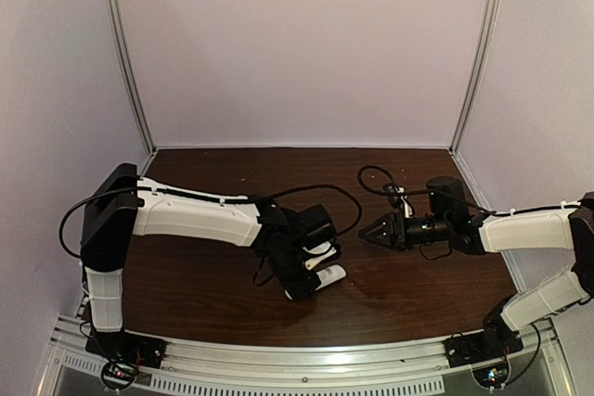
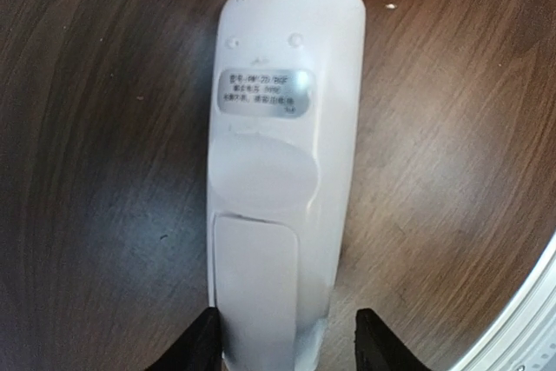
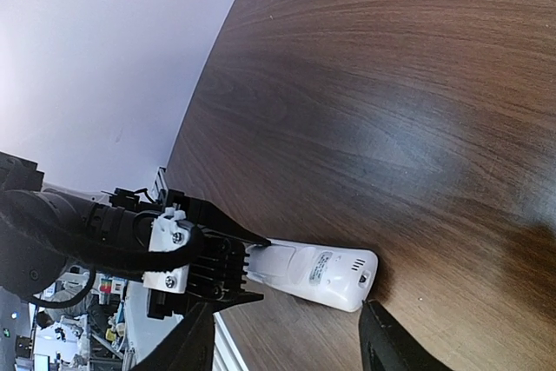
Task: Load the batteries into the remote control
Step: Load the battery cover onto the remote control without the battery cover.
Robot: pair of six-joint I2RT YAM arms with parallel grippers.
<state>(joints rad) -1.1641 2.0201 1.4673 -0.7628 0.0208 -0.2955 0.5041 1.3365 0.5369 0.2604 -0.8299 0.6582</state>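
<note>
My left gripper (image 2: pixel 291 347) straddles the near end of the remote control (image 2: pixel 282 154), jaws spread with a gap on one side, so it is open rather than clamping. The remote lies back-up on the table (image 2: pixel 452 128), its long axis running straight away from those fingers. Further out, facing its far end, my right gripper (image 3: pixel 287 341) hangs open and empty. The left wrist view shows the battery cover (image 2: pixel 256 275), seemingly seated. No view shows the batteries.

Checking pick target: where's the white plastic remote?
Top view: white oblong plastic remote control lies back-up on the dark wooden table, centre, between the left gripper's fingers.
</note>
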